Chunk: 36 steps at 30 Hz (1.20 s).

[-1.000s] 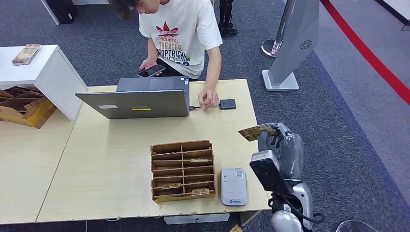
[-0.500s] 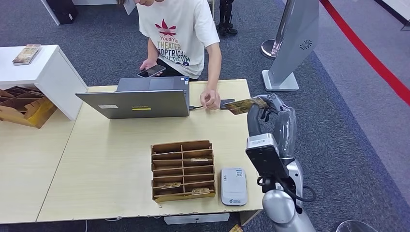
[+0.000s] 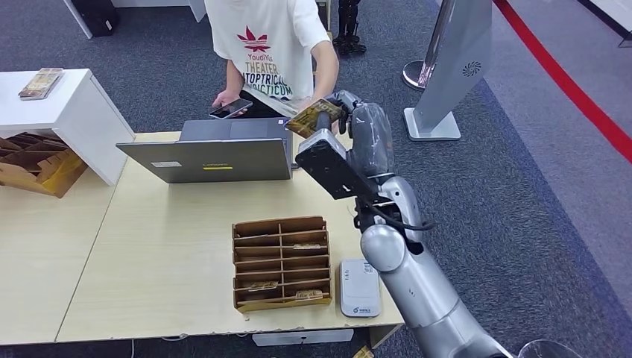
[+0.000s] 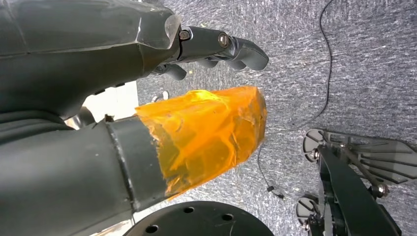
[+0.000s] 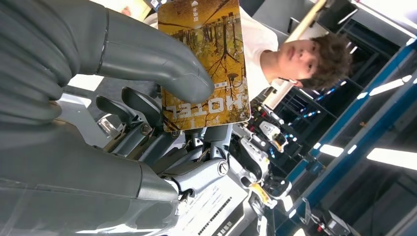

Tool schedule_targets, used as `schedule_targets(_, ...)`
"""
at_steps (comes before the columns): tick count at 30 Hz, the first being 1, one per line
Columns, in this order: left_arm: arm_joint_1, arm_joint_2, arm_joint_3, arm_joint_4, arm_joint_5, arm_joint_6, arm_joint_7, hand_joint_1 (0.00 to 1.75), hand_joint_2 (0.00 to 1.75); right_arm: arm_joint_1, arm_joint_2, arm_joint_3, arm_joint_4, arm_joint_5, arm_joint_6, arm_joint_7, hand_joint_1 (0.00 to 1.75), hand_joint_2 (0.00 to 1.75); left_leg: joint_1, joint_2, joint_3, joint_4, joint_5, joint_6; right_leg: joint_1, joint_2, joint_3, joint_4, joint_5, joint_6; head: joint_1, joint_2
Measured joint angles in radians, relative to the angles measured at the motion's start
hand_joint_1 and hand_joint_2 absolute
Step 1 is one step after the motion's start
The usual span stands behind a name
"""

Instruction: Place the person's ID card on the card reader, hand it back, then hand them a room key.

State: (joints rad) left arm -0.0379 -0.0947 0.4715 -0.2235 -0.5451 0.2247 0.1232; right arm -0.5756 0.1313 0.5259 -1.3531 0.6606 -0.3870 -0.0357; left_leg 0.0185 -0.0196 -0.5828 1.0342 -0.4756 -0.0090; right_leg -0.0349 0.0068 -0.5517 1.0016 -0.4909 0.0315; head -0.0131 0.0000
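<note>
R hand [image 3: 339, 108] grips the room key [image 3: 313, 118], a yellow-brown card printed "HOTEL" [image 5: 206, 59], pinched betw. thumb [image 5: 162, 64] and fingers. Hand is raised above the far edge of the table [image 3: 171, 253], card tip level with the person [image 3: 272, 52] sitting at that edge. Person holds a phone [image 3: 232, 109] in one hand, just beyond the table's far edge.

On the table: laptop [image 3: 212, 153] at the far side; cardboard sorter [image 3: 282, 261] w/ compartments near the front edge, several holding cards; card reader [image 3: 360, 287] just beside the sorter, at the table's front R corner.

L hand [image 4: 196, 118]: hangs over grey carpet, orange-taped thumb apart from the dark fingers [image 4: 231, 49], holding nothing.
</note>
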Motion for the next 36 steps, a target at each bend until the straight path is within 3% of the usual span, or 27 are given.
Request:
schedule_targets(6,-0.002,0.003,-0.004,0.000,-0.024,-0.005,0.008,0.00,0.00,-0.041,0.009,0.013,0.063,0.052,0.002,0.022,1.75,1.75,0.000,0.001,-0.001,0.000,0.000,0.000,0.000,0.001,-0.002,0.000,0.000,0.000,0.000,0.000)
schedule_targets(17,-0.033,0.004,-0.043,0.000,-0.094,-0.036,0.045,0.00,0.00,-0.241,0.071,0.036,0.381,0.247,-0.067,0.086,1.75,1.75,0.002,0.001,-0.001,0.000,0.001,-0.001,0.002,0.000,-0.002,0.000,0.002,-0.002,0.000,0.000)
schedule_targets(24,-0.037,0.004,-0.050,0.000,-0.100,-0.040,0.049,0.00,0.00,-0.259,0.080,0.040,0.424,0.270,-0.076,0.095,1.75,1.75,0.002,0.001,-0.001,0.000,0.001,-0.001,0.002,0.000,-0.002,0.000,0.002,-0.002,0.000,0.000)
schedule_targets(25,-0.038,0.003,-0.051,0.000,-0.102,-0.041,0.050,0.00,0.00,-0.264,0.083,0.041,0.439,0.276,-0.078,0.096,1.42,1.75,0.002,0.001,-0.001,0.000,0.001,-0.001,0.002,0.000,-0.002,0.000,0.002,-0.002,0.000,0.000)
schedule_targets(28,-0.041,0.003,-0.053,0.000,-0.106,-0.044,0.051,0.00,0.00,-0.276,0.098,0.053,0.523,0.306,-0.086,0.092,0.11,1.75,0.002,0.001,-0.001,0.000,0.001,-0.001,0.002,0.001,-0.002,0.000,0.002,-0.003,0.000,0.000)
schedule_targets(29,-0.041,0.002,-0.053,0.000,-0.103,-0.043,0.051,0.00,0.00,-0.273,0.102,0.058,0.545,0.304,-0.087,0.081,0.00,1.75,0.002,0.001,-0.001,0.000,0.001,-0.001,0.002,0.001,-0.002,0.000,0.002,-0.003,0.000,0.000)
schedule_targets(36,-0.032,-0.002,-0.053,0.000,-0.081,-0.029,0.039,0.00,0.00,-0.194,0.113,0.064,0.511,0.226,-0.085,0.006,0.00,1.75,0.002,0.001,-0.002,0.000,0.001,-0.001,0.002,0.001,-0.003,0.000,0.002,-0.003,0.000,0.000)
